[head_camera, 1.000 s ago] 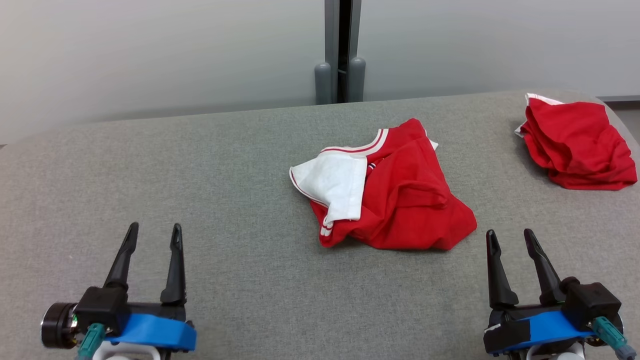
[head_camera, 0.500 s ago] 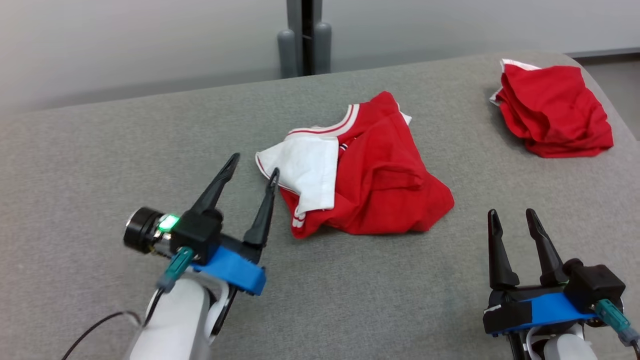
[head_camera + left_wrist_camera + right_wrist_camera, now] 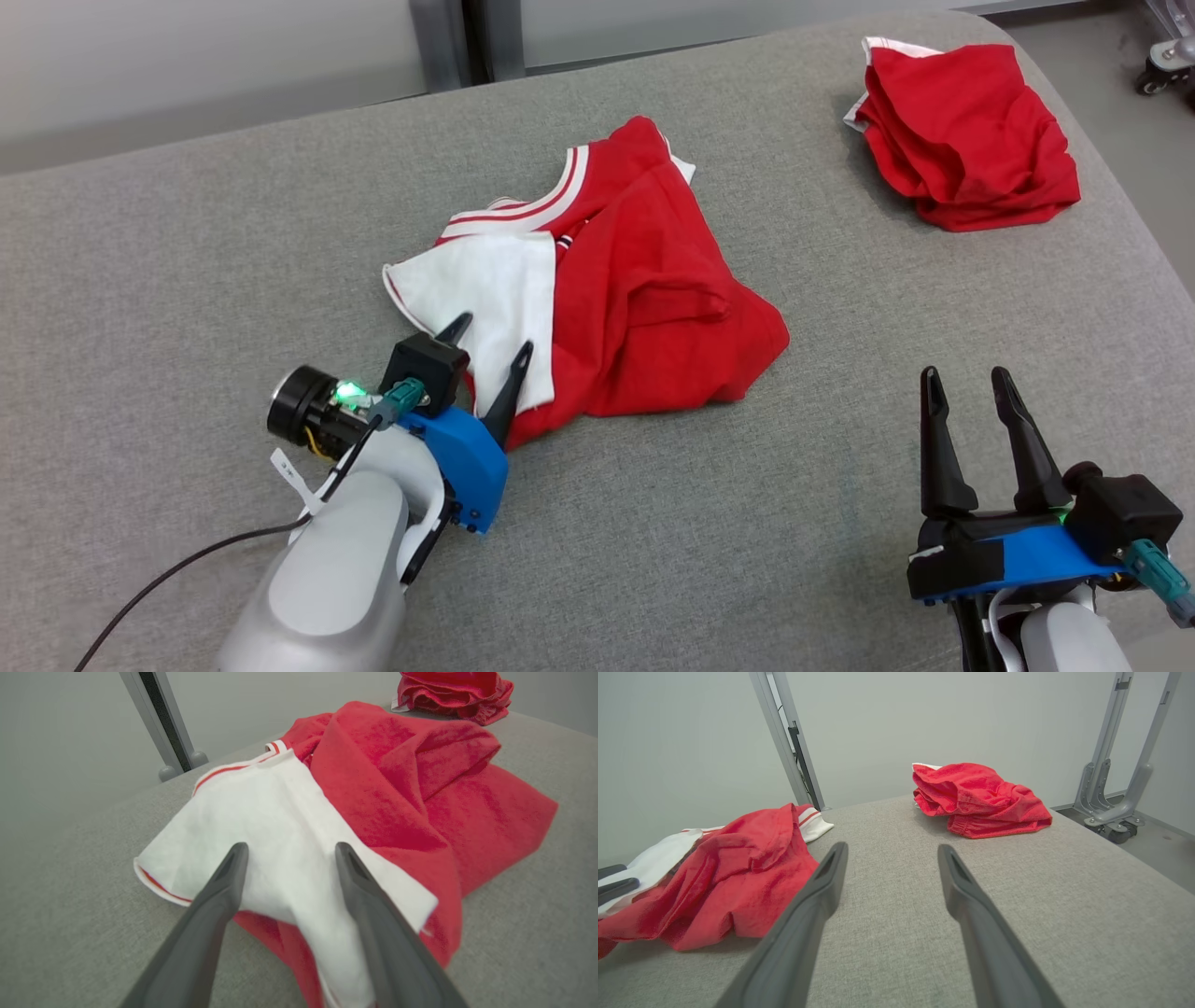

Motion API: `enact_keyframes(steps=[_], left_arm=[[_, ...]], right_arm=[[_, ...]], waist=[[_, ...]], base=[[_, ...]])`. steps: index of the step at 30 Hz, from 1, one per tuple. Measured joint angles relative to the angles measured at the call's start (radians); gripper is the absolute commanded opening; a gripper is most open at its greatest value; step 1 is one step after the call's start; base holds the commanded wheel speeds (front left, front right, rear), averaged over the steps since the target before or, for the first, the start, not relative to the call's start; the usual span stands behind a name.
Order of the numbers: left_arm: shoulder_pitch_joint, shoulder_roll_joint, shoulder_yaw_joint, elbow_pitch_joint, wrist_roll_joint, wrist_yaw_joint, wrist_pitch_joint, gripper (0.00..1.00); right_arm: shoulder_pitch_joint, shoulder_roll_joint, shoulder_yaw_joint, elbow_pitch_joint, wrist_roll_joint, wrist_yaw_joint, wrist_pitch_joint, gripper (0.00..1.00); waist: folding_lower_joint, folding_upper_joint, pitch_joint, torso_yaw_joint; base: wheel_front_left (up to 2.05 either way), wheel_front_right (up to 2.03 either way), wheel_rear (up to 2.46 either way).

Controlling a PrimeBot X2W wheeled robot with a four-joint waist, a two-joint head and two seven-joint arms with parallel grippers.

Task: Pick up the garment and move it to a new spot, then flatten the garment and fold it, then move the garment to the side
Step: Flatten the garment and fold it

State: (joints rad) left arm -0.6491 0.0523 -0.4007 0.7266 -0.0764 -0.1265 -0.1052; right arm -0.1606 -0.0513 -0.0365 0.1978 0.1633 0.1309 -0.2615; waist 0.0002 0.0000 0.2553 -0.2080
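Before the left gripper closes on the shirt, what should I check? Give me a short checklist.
1. Left gripper open: ok.
2. Its fingers astride the white sleeve of the shirt: ok.
3. Fingers low enough to catch cloth: ok.
4. Right gripper open, clear of the shirt: ok.
5. Red pile apart from the shirt: ok.

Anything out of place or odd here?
Nothing damaged or spilled. The red-and-white garment lies crumpled in the middle of the table, white part flopped over; a second red garment sits bunched near its far right corner.
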Motion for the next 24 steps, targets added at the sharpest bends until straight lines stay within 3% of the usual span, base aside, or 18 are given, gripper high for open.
enact_keyframes(steps=[6,7,8,9,10,18,24], left_arm=[[-0.017,0.0,-0.016,0.109,-0.03,-0.001,0.095,1.0],[-0.023,0.0,-0.022,0.123,-0.034,-0.001,0.11,0.95],[-0.027,-0.001,-0.026,0.131,-0.04,-0.001,0.114,0.49],[-0.031,-0.001,-0.029,0.135,-0.045,-0.001,0.114,0.49],[-0.034,-0.001,-0.032,0.14,-0.048,-0.001,0.112,0.0],[-0.037,0.0,-0.036,0.122,-0.098,-0.001,-0.01,0.0],[0.039,-0.002,-0.012,0.058,-0.14,0.039,-0.108,0.0]], right_arm=[[-0.004,0.0,-0.001,-0.002,0.006,0.0,0.0,1.0],[-0.004,0.0,-0.002,-0.002,0.006,0.0,0.0,1.0],[-0.004,0.0,-0.003,-0.002,0.006,0.0,0.0,1.0],[-0.004,0.0,-0.003,-0.003,0.006,0.0,0.0,1.0],[-0.004,0.0,-0.003,-0.003,0.006,0.0,0.0,1.0],[-0.002,0.0,-0.015,-0.007,-0.003,0.0,0.0,1.0],[0.017,0.0,-0.013,-0.005,-0.013,0.0,0.0,1.0]], waist=[[0.0,0.0,0.015,-0.008],[0.0,0.0,0.016,-0.007],[-0.0001,0.0,0.016,-0.006],[-0.0001,0.0,0.017,-0.005],[0.0,0.0,0.017,-0.003],[-0.0001,0.0,0.0,0.03],[-0.0001,0.0,-0.032,0.086]], base=[[0.0,0.0,0.0],[0.0,0.0,0.0],[0.0,0.0,0.0],[0.0,0.0,0.0],[0.0,0.0,0.0],[0.0,0.0,0.0],[0.0,0.0,0.0]])
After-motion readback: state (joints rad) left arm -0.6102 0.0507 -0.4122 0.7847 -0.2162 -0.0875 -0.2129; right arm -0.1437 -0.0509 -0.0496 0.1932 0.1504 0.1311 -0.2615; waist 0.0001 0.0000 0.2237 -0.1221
